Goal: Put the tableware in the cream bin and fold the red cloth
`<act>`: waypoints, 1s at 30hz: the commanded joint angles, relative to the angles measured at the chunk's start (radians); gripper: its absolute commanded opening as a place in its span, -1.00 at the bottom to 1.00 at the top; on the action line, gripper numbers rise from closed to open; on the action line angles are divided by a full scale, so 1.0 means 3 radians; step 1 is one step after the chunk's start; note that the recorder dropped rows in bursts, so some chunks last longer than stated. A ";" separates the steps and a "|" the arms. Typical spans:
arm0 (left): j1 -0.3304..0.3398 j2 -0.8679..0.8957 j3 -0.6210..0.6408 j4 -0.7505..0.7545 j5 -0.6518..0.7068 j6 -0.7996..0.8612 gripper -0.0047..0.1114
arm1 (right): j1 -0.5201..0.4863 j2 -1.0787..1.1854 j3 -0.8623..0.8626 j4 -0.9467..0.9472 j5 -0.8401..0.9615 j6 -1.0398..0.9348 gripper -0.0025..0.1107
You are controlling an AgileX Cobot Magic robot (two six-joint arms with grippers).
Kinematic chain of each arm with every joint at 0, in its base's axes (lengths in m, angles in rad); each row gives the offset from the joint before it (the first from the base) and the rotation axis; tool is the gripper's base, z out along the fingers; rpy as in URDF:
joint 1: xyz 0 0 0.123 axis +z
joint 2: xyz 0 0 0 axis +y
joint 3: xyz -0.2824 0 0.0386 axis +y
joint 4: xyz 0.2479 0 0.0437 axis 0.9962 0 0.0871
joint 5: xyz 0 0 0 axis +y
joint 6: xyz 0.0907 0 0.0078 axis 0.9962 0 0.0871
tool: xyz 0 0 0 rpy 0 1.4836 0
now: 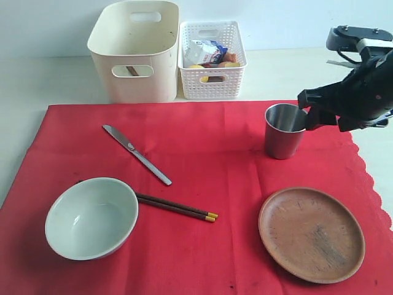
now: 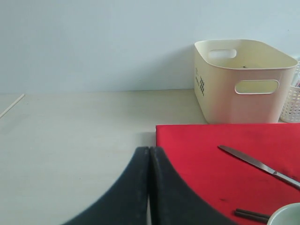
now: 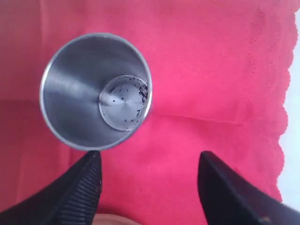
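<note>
The red cloth (image 1: 202,184) lies flat on the table. On it rest a pale bowl (image 1: 91,217), a metal knife (image 1: 136,153), brown chopsticks (image 1: 177,208), a round wooden plate (image 1: 311,233) and an upright steel cup (image 1: 284,131). My right gripper (image 1: 305,112) hovers at the cup's right rim, open, holding nothing; in the right wrist view the gripper (image 3: 150,164) looks down beside the cup (image 3: 96,91). The cream bin (image 1: 135,49) stands behind the cloth. My left gripper (image 2: 150,152) is shut and empty near the cloth's (image 2: 234,159) corner. No spoon shows.
A white lattice basket (image 1: 212,58) with food items stands right of the cream bin. The cloth's scalloped edge (image 1: 368,178) runs along the right side. Bare pale table (image 1: 37,80) lies left of and behind the cloth.
</note>
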 commanded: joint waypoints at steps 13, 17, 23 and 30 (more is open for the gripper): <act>0.0008 -0.0021 -0.0008 0.0005 -0.0004 -0.0012 -0.92 | -0.0011 0.0738 -0.0393 0.0173 -0.0399 -0.0168 -0.65; 0.0008 -0.0021 -0.0008 0.0005 -0.0004 -0.0012 -0.92 | -0.0011 0.0738 -0.0393 0.0276 -0.0380 -0.0140 -0.95; 0.0008 -0.0021 -0.0008 0.0005 -0.0004 -0.0012 -0.92 | -0.0011 0.0645 -0.0395 0.0376 -0.0320 -0.0146 -0.96; 0.0008 -0.0021 -0.0008 0.0005 -0.0004 -0.0012 -0.92 | -0.0011 0.0236 -0.0395 0.0383 -0.0223 -0.0140 -0.96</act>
